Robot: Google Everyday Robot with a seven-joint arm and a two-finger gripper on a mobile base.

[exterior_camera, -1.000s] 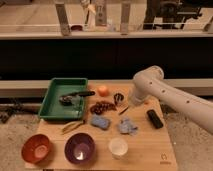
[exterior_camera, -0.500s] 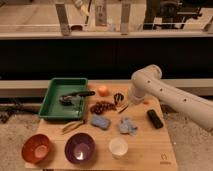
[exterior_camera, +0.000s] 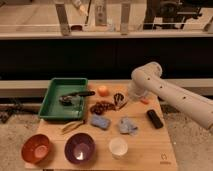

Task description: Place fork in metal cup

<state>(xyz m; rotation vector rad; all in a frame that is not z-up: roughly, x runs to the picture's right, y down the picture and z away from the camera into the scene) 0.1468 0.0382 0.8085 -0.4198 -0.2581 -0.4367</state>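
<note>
The metal cup (exterior_camera: 118,97) is a small dark shiny cup standing near the middle of the wooden table, right of the orange. My gripper (exterior_camera: 123,103) hangs from the white arm (exterior_camera: 150,80) that reaches in from the right. It sits well above the table, right next to the cup's right side and overlapping it. I cannot make out the fork; it may be hidden at the gripper or the cup. The silver item in the green tray lies by a black-handled utensil (exterior_camera: 81,93).
Green tray (exterior_camera: 50,102) at the left. Orange (exterior_camera: 102,90), dark red cluster (exterior_camera: 101,107), blue sponge (exterior_camera: 100,121), grey-blue cloth (exterior_camera: 128,125), black block (exterior_camera: 154,119), yellowish tongs (exterior_camera: 72,126). White cup (exterior_camera: 118,147), purple bowl (exterior_camera: 80,147) and red-brown bowl (exterior_camera: 36,148) along the front edge.
The gripper has shifted slightly left toward the metal cup. Nothing else on the table has moved.
</note>
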